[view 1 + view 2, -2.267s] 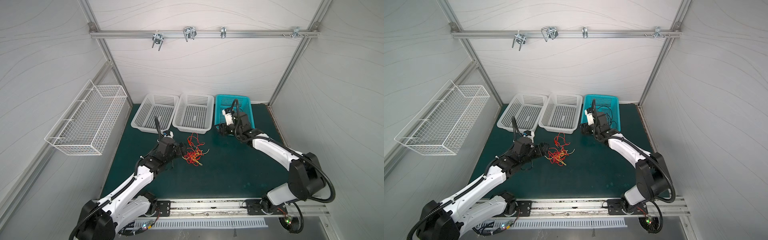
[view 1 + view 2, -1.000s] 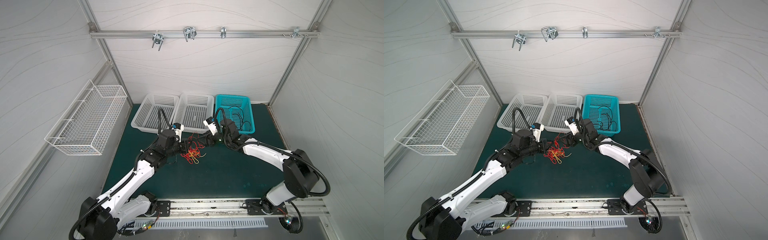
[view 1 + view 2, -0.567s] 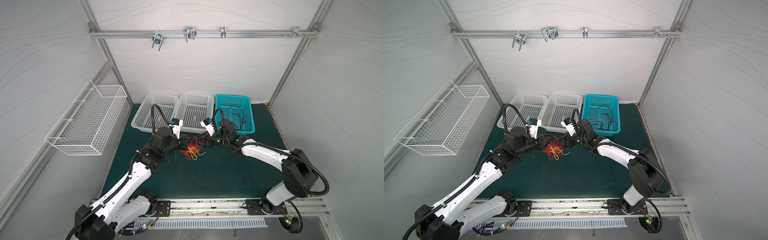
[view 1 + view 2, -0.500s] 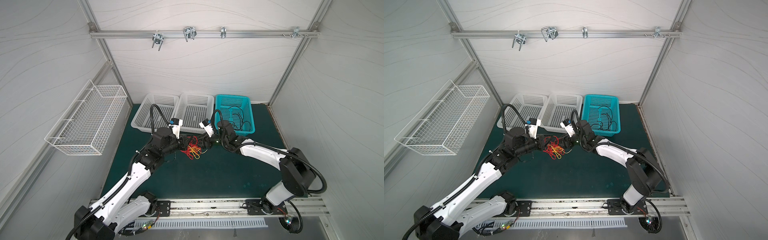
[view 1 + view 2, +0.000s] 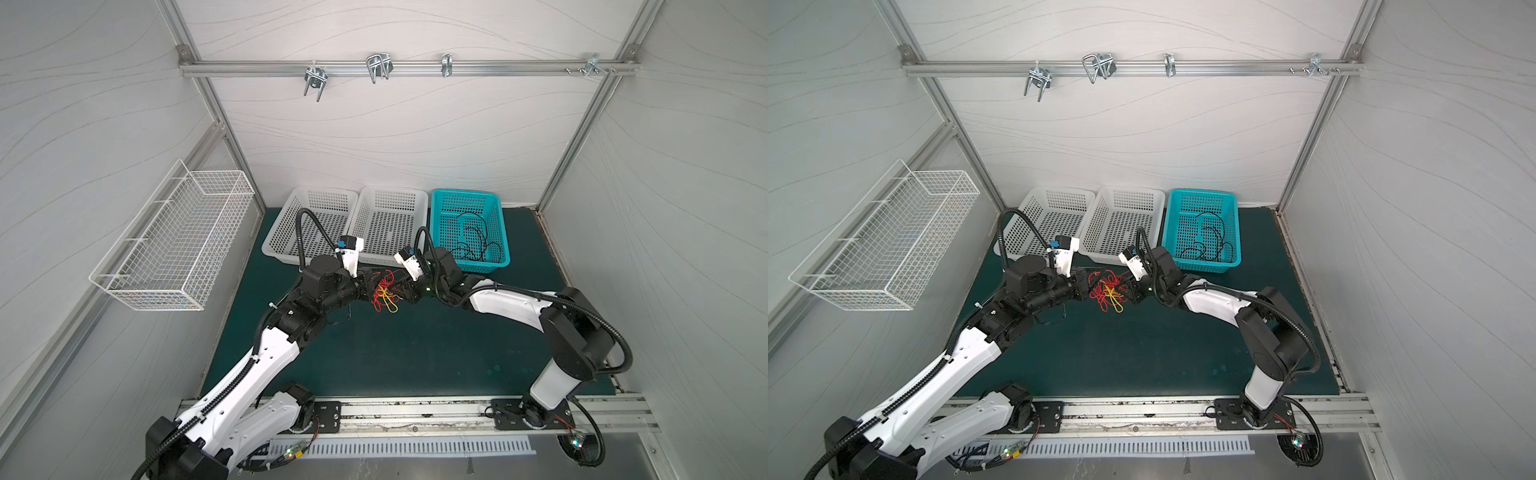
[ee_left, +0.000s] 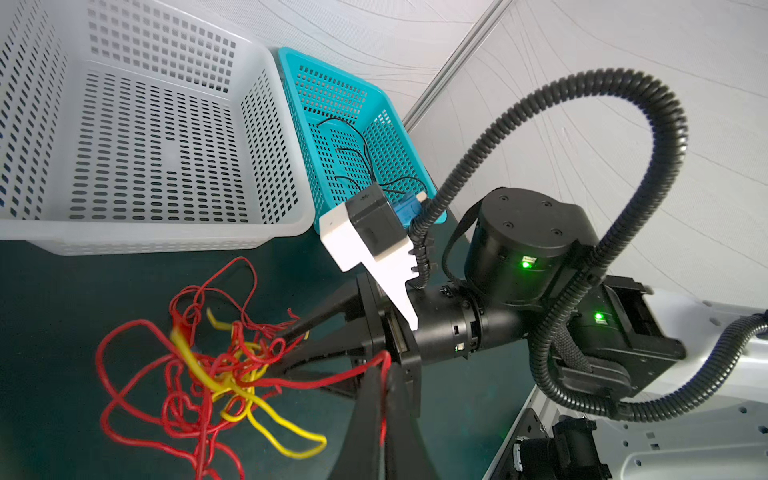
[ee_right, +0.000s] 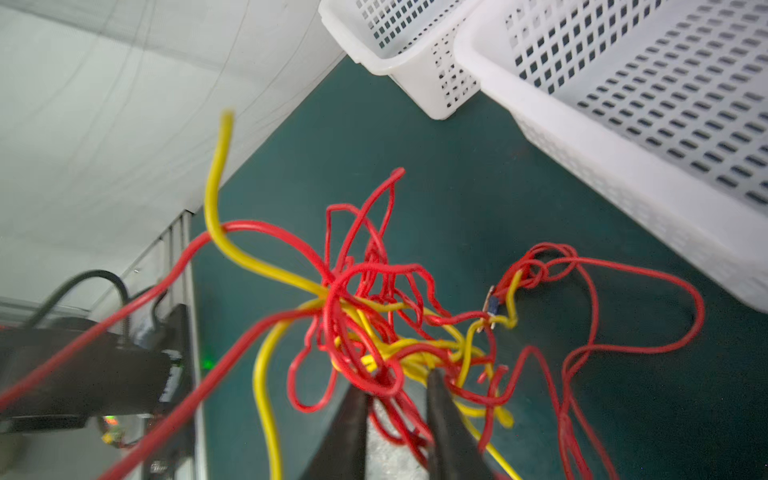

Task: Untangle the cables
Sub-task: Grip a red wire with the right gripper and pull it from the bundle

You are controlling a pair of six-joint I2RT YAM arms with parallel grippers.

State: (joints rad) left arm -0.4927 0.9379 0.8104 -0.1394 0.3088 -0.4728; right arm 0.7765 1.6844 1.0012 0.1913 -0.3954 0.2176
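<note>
A tangle of red and yellow cables (image 5: 384, 293) (image 5: 1109, 293) hangs between my two grippers, just in front of the white baskets. My left gripper (image 5: 371, 286) (image 6: 386, 365) is shut, and one red strand is pinched between its fingers. My right gripper (image 5: 400, 289) (image 7: 397, 382) has pushed its tips into the knot (image 7: 374, 324) from the opposite side. Its fingers (image 7: 436, 399) stand a narrow gap apart with several red strands between them. Thin black cables (image 5: 473, 241) (image 6: 353, 153) lie in the teal basket (image 5: 465, 192).
Two white perforated baskets (image 5: 324, 191) (image 5: 395, 190) stand side by side at the back, left of the teal one. A white wire basket (image 5: 174, 241) hangs on the left wall. The green mat (image 5: 415, 353) stretches to the front rail.
My right gripper came from the teal basket to the tangle and its fingers have drawn closer around the strands. My left gripper lifted the tangle toward the baskets.
</note>
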